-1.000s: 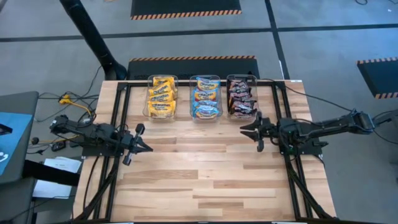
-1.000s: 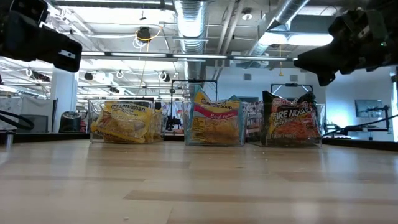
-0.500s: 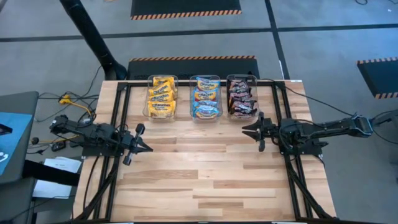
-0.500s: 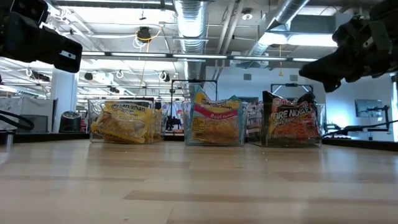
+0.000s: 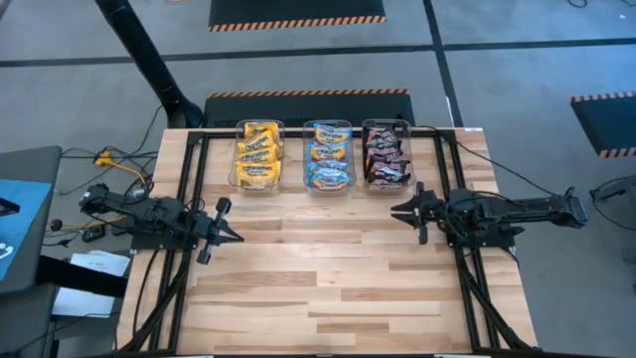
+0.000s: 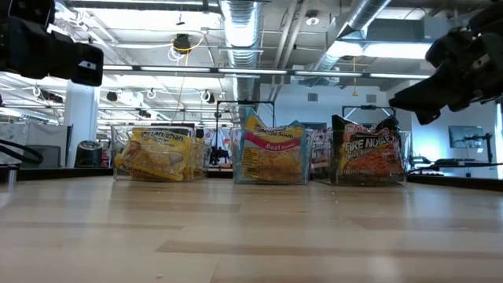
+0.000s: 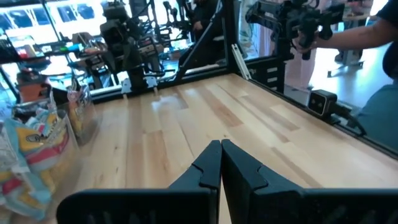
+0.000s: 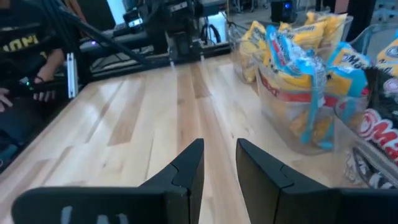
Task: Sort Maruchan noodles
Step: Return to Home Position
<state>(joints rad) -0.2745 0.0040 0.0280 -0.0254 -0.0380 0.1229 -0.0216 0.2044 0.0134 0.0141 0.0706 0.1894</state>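
Left gripper, fingers pressed together, and right gripper, fingers slightly parted, hang over the left and right sides of the wooden table. Farther back, along the far edge, a row of three clear bins holds the noodles: yellow packets left, blue packets middle, black-red packets right.

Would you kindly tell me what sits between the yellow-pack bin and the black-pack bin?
The middle bin, holding the blue noodle packs, as the high view shows.
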